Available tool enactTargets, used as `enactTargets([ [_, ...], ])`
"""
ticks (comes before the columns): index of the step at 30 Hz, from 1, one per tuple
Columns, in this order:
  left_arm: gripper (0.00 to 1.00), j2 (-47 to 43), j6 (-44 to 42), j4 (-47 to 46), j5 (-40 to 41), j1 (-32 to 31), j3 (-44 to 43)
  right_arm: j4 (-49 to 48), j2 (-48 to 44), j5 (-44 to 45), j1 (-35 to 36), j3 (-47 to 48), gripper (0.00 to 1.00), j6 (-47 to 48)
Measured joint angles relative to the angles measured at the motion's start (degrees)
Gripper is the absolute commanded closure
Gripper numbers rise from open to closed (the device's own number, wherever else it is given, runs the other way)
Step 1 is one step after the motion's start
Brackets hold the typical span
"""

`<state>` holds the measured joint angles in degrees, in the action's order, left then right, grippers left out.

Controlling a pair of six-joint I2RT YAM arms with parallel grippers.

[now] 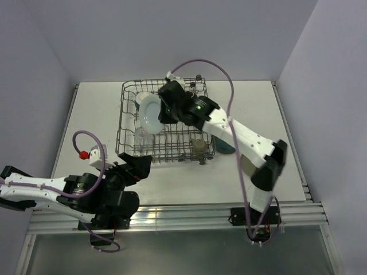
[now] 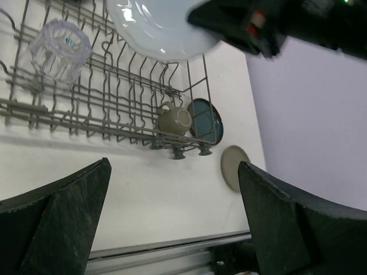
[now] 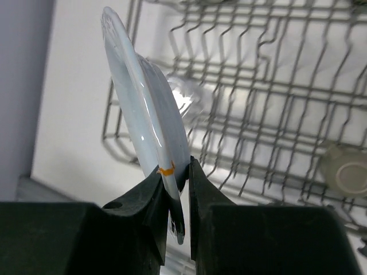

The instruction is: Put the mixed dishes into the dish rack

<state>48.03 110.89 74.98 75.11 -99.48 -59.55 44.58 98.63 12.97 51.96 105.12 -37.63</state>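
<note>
The top view looks down from high behind the near edge of the white table [image 1: 92,114], the left wrist view low from that edge toward the grey wire dish rack [image 2: 86,122], the right wrist view close above it, all sharing the pale-blue round plate [image 3: 146,114]

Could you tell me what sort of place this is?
Probably a robotics lab bench, not a kitchen: a white table boxed in by plain panels, a left arm and right arm mounted at an aluminium rail, and a wire dish rack.
</note>
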Motion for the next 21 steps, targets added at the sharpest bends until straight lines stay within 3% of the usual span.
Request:
enactTargets([
  [6,0.01,1.5,-24.1,-11.8,1.0,2.4,-1.6,11.8,22.0,6.2,-3.5,27.2,1.00,1.5],
  [8,0.01,1.1,-32.5,-17.1,1.0,2.6,-1.5,13.4,26.5,7.0,-4.5,32.0,1.00,2.0],
  [15,0.01,-9.0,-52.3,-34.3,0.3,2.8,5.7,16.7,29.2,9.7,-6.8,30.8,1.00,3.3],
  [21,0.01,-11.8,-57.2,-39.2,0.2,2.8,7.3,16.5,29.9,12.9,-6.7,31.0,1.00,4.0],
])
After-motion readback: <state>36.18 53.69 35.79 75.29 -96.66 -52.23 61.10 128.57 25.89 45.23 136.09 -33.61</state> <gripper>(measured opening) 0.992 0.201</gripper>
